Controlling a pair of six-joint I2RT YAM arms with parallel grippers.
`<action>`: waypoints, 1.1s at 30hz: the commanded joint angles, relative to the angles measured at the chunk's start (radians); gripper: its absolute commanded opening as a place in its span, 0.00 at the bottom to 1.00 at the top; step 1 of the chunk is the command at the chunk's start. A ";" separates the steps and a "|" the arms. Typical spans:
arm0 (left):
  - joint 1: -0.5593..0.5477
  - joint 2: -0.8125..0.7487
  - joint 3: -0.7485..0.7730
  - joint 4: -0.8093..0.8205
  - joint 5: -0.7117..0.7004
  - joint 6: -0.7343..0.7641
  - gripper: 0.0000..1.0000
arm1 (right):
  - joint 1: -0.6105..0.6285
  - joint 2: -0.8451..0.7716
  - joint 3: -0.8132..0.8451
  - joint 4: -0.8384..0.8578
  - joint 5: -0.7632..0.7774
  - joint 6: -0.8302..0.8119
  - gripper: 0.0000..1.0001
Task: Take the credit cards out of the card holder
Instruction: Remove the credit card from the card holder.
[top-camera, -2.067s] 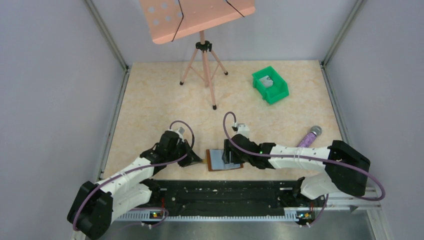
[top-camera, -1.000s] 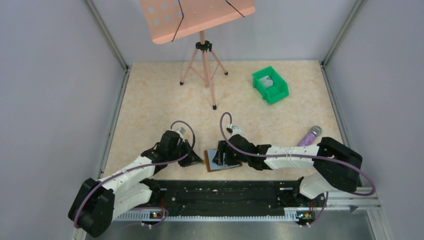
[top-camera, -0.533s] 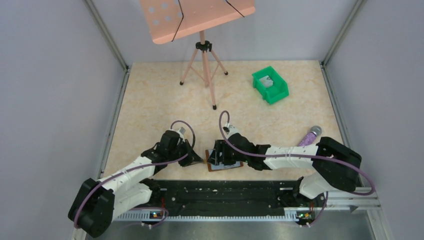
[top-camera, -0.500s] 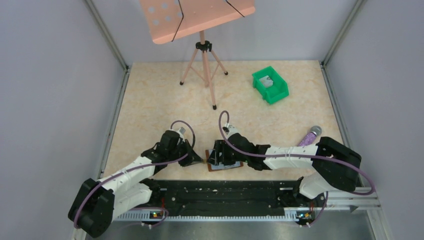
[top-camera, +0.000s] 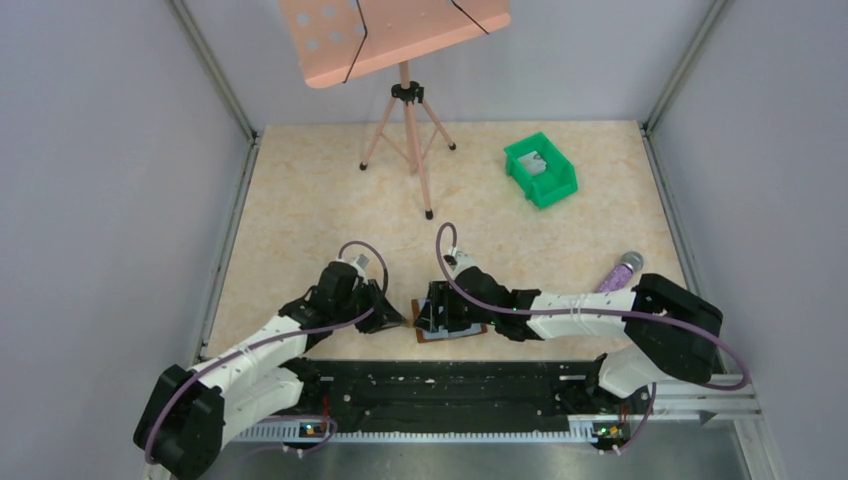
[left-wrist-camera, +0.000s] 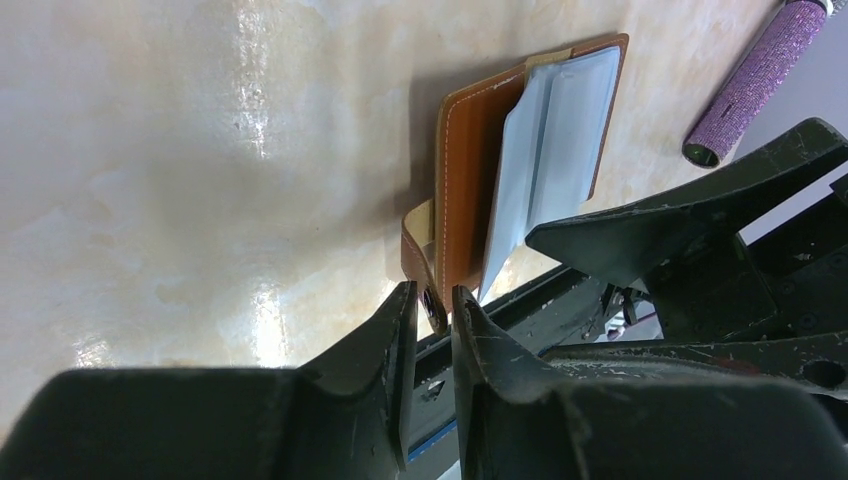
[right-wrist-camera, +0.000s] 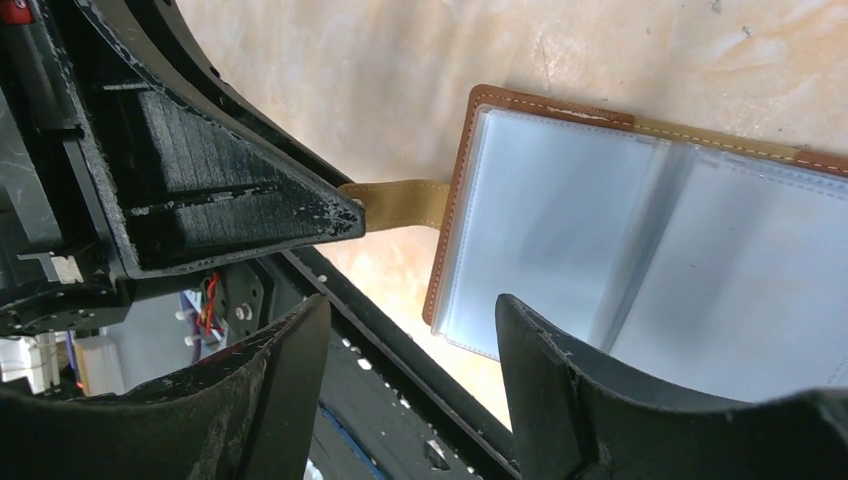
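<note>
The brown leather card holder (top-camera: 455, 329) lies open near the table's front edge, its blue-grey inner panels (right-wrist-camera: 560, 220) facing up; it also shows in the left wrist view (left-wrist-camera: 470, 190). My left gripper (left-wrist-camera: 433, 300) is slightly open at the holder's little brown side tab (left-wrist-camera: 418, 255), also seen in the right wrist view (right-wrist-camera: 400, 202). My right gripper (right-wrist-camera: 410, 320) is open and hovers over the holder's left panel, one finger (right-wrist-camera: 560, 350) over the panel. I see no loose credit card on the table; grey pieces lie in the green bin.
A green plastic bin (top-camera: 541, 170) stands at the back right. A purple glittery microphone (top-camera: 618, 272) lies right of the holder; it also shows in the left wrist view (left-wrist-camera: 750, 85). A pink music stand on a tripod (top-camera: 410, 110) stands at the back. The black base rail (top-camera: 450, 385) runs just before the holder.
My right gripper has moved left over the card holder, covering more of its panels. My left gripper stays on the side tab, almost unmoved.
</note>
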 joint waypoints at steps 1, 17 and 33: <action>-0.001 0.014 0.034 0.018 -0.009 0.004 0.24 | -0.004 -0.057 0.051 -0.068 0.037 -0.045 0.62; -0.002 0.045 0.035 0.027 -0.007 0.026 0.20 | -0.053 -0.190 0.008 -0.348 0.295 -0.102 0.66; -0.002 0.051 0.023 0.043 0.001 0.025 0.16 | -0.054 -0.051 0.022 -0.284 0.244 -0.103 0.65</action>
